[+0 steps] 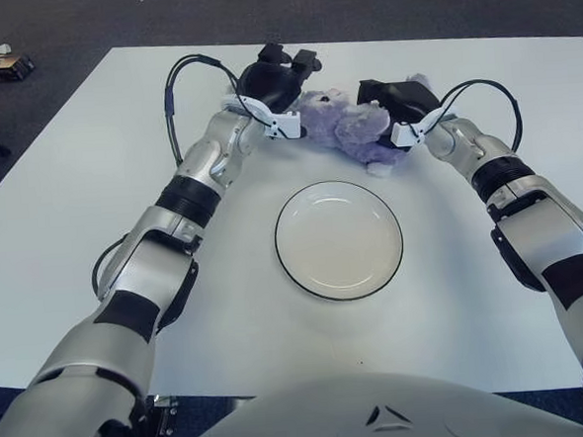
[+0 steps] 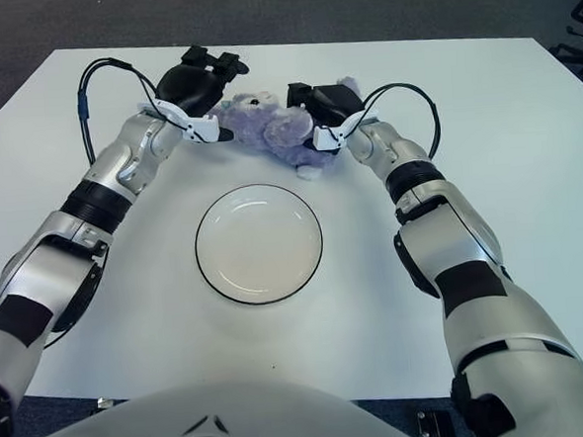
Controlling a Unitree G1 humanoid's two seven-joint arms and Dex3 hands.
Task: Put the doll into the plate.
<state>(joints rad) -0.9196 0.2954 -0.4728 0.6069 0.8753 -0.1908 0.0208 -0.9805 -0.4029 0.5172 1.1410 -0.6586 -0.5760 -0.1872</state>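
Doll [image 1: 350, 126] lies on the far side of the table [image 1: 74, 222], flanked by both hands.
Left hand [image 1: 271, 83] is open above its left end and right hand [image 1: 395, 101] covers its right, fingers curled against it, though whether that hand grips firmly I cannot tell. A loose, uneven lift could drop it short of the plate [image 1: 338, 239], just nearer.

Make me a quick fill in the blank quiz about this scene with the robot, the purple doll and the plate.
1. The doll lies on the table, on the far side of the ______.
2. The plate holds ______.
3. The right hand is at the doll's ______ side.
4. The left hand is at the doll's ______ side.

Missing words: plate; nothing; right; left
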